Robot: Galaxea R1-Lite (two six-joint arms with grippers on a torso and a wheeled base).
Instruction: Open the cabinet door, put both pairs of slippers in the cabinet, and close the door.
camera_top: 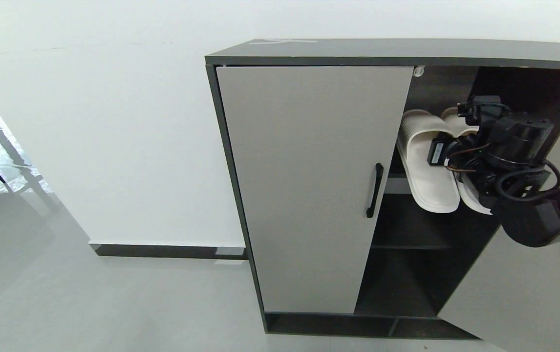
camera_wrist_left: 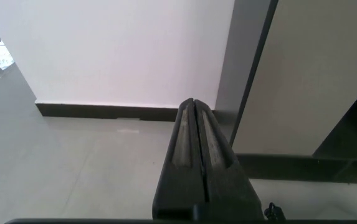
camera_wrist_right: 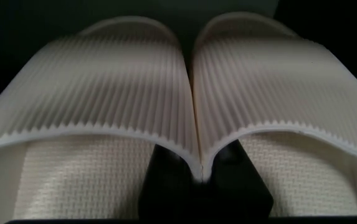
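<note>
Pinches white slippers (camera_top: 426, 171) by their touching straps in right gripper (camera_wrist_right: 202, 175), fingertips largely hidden beneath, inside cabinet (camera_top: 358, 49); presses left gripper (camera_wrist_left: 194, 143) fully together, empty.

Right arm (camera_top: 544, 215): black throughout, with a glossy cylindrical joint housing (camera_top: 517, 139) and a rounded elbow shell. Black cables (camera_top: 524, 178) loop loosely around the wrist, and one thin brown wire (camera_top: 461, 169) runs alongside. A small white label (camera_top: 436, 152) sits on a black wrist block. Right end effector (camera_wrist_right: 200, 177): black, matte. Left end effector (camera_wrist_left: 194, 106): two dark tapered fingers (camera_wrist_left: 179, 140) with grey pad strips and a thin seam between them.
</note>
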